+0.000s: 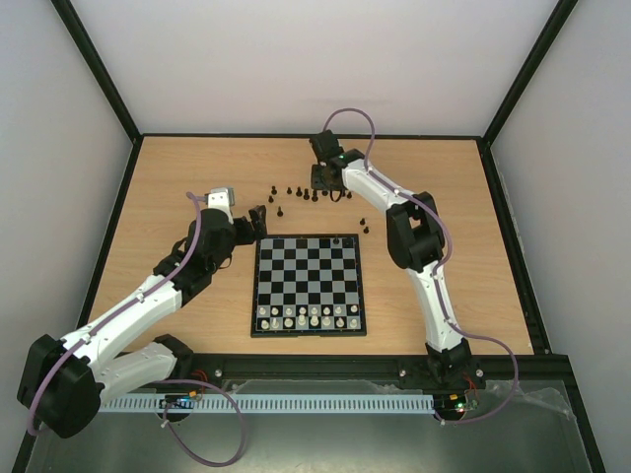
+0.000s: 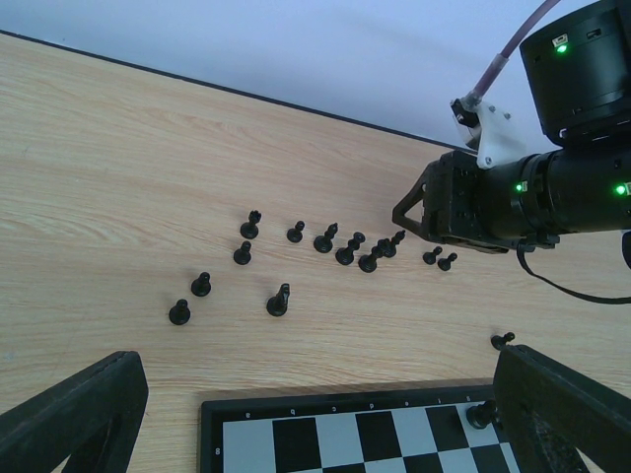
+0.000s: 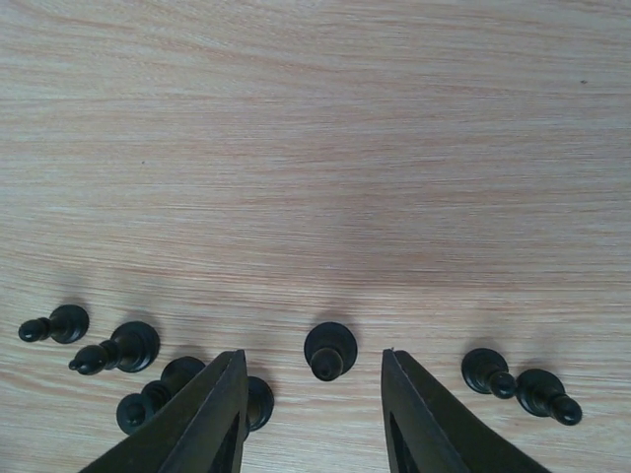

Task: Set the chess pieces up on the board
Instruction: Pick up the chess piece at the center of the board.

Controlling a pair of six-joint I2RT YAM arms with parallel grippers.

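The board (image 1: 254, 286) lies between my arms, with one black piece (image 1: 340, 239) on its far row. Several black chess pieces (image 1: 306, 193) stand scattered on the wood beyond it. My right gripper (image 1: 325, 182) is down among them. In the right wrist view it (image 3: 312, 355) is open, and a black pawn (image 3: 329, 347) stands upright between its fingers (image 3: 212, 414), touching neither. My left gripper (image 1: 258, 222) hovers by the board's far left corner. It (image 2: 317, 360) is wide open and empty above the board's edge (image 2: 296, 406), facing the loose pieces (image 2: 345, 251).
Pale pieces (image 1: 308, 317) fill the board's two near rows. Other black pieces (image 3: 123, 345) (image 3: 518, 379) stand close on both sides of the right fingers. Two black pieces stand near the board's far right corner. Black rails frame the table.
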